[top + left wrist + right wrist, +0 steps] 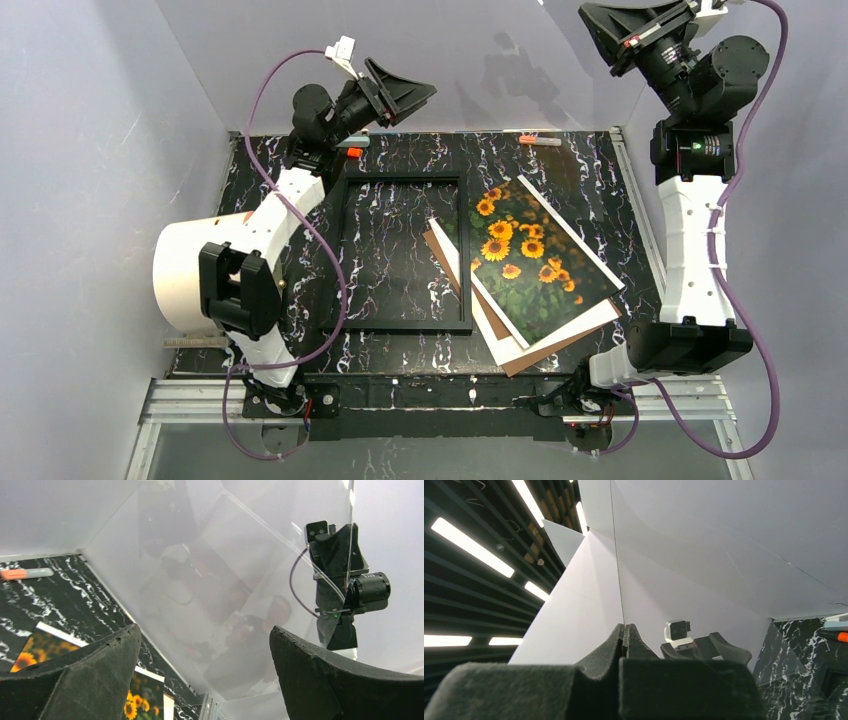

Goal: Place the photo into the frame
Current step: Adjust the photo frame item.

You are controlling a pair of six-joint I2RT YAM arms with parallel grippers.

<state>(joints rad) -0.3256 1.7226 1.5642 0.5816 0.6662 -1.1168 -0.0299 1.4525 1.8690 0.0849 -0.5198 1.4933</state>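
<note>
- Left hand (405,85) is hovering released, fingers spread, at the frame's twelve o'clock.
- Thin black frame (400,327) is lying flat on the bench (590,170).
- White-bordered sunflower photo (530,265) is resting face-up, askew, at its three o'clock.
- Right hand (625,627) is hanging clenched on a clear plastic sheet at the photo's one o'clock.

Black tabletop (590,170) with white marble veining, plain pale lilac-grey panel walls (80,150) on three sides, glossy back panel (225,580) showing faint reflections, aluminium rails (185,398) along the near edge, long bright strip lights (471,547) on a dark slatted ceiling (454,605) beyond
</note>
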